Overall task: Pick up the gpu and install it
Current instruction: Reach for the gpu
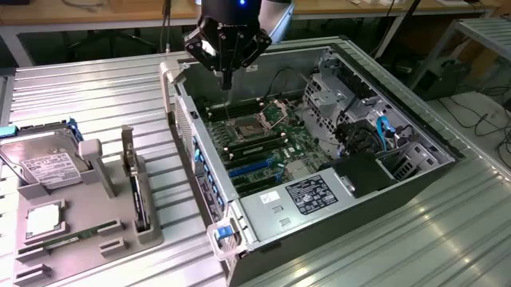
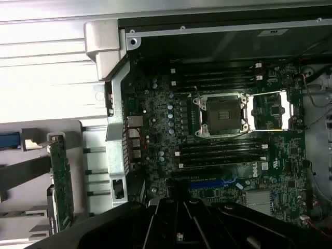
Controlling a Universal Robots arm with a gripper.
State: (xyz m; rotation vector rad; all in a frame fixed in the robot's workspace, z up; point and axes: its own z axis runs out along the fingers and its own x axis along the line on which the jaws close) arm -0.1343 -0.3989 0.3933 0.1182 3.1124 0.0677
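Note:
The gpu is a thin dark card standing on edge in a grey fixture tray at the exterior view's left, its silvery bracket upright at the far end. In the wrist view the gpu shows edge-on beside the case wall. My gripper hangs above the open computer case, over the far part of the motherboard, well apart from the card. Its fingers are shut with nothing between them. My gripper is also seen as a dark mass over the board.
The tray also holds a silver hard drive, a square chip and a green memory stick. Inside the case are the CPU socket, blue slots, a power supply and cables. The corrugated metal table surrounds everything.

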